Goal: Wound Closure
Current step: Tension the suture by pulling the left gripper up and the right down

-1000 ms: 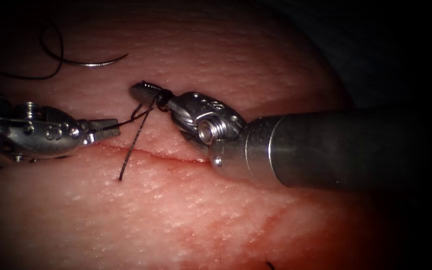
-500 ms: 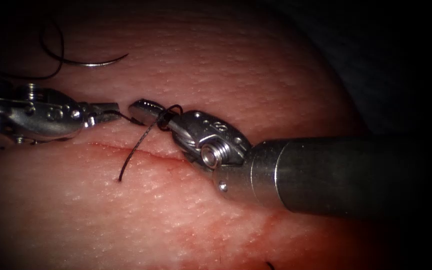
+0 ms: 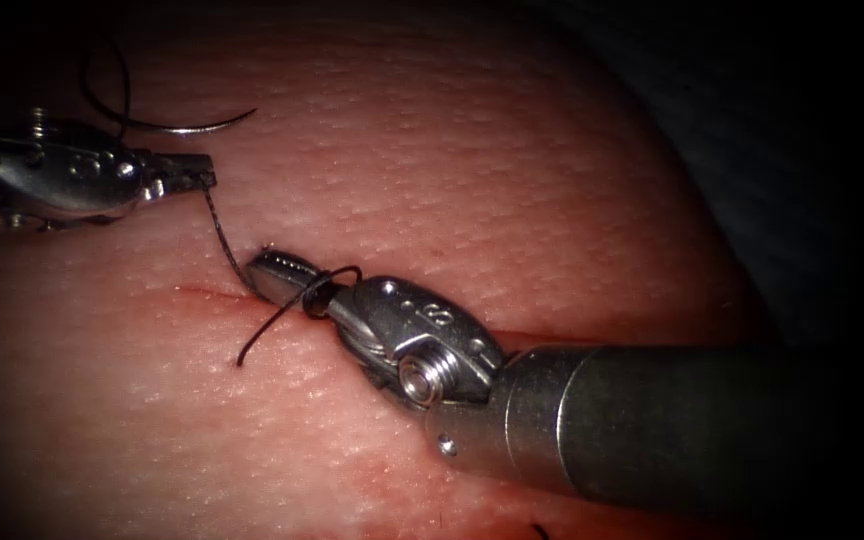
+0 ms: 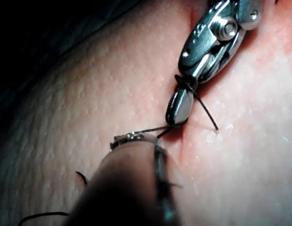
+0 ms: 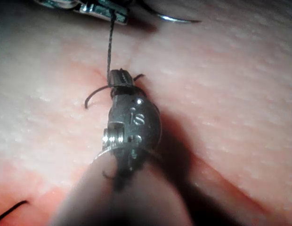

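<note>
At upper left of the endoscope frame, my left claw (image 3: 197,180) is pressed together on the thread (image 3: 220,232), pinching one strand right at its tips. That strand runs down and to the right to my right claw (image 3: 270,270), which lies low over the cut (image 3: 197,292) in the tissue (image 3: 512,190), its jaws closed with a loop of thread wrapped around them near their base. Whether the right claw pinches a thread end between its jaws, I cannot tell for certain; a short dark tail shows at the tip. A second strand leaves the loop and enters the tissue below the cut, at lower left of the right claw.

The needle (image 3: 177,127) lies free on the tissue at upper left, held by neither claw and not in the tissue. It rests just above my left claw.

Risks, as I judge them:

- Thread slip. My left claw holds the strand at the very tips; tension could pull it free and slacken the loop.
- Loop loss. The wrap sits near the base of the right claw's jaws; it could slide off out of order.
- Tissue tear. The strand entering below the cut could cut through the edge under a hard pull.
- Needle snag. The free needle lies near my left claw and its trailing thread could tangle with it.
- Tip contact. The right claw lies very near the wound edge and could scrape it.
</note>
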`<state>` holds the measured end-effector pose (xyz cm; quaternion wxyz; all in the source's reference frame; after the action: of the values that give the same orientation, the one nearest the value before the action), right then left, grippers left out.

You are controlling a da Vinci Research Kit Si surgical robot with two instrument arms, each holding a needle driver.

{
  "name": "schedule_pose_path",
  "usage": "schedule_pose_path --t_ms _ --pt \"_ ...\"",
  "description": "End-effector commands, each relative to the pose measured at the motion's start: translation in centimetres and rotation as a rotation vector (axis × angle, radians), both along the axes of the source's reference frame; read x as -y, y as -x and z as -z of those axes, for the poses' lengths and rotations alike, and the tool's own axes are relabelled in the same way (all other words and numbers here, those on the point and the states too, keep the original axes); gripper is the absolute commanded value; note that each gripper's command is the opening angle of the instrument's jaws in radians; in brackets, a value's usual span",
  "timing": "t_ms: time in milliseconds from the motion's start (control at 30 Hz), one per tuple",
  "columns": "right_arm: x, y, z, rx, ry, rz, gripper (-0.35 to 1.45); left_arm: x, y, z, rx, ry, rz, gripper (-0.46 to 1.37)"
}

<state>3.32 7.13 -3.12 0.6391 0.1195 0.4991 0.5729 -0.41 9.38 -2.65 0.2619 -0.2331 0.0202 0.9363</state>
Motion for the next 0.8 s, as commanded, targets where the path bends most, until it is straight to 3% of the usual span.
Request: schedule_pose_path --t_ms 33,467,800 --pt "0.03 0.01 0.02 0.007 0.004 0.001 -0.35 -0.07 0.01 0.00 -0.001 -0.009 -0.006 -0.35" --pt "0.37 -0.03 0.33 0.020 0.019 0.001 -0.35 -0.51 0.07 0.00 -0.008 0.013 0.009 -0.35" --pt "0.46 -0.05 0.40 0.035 0.034 0.013 -0.35 -0.85 0.02 0.11 -0.006 0.059 0.026 -0.35"
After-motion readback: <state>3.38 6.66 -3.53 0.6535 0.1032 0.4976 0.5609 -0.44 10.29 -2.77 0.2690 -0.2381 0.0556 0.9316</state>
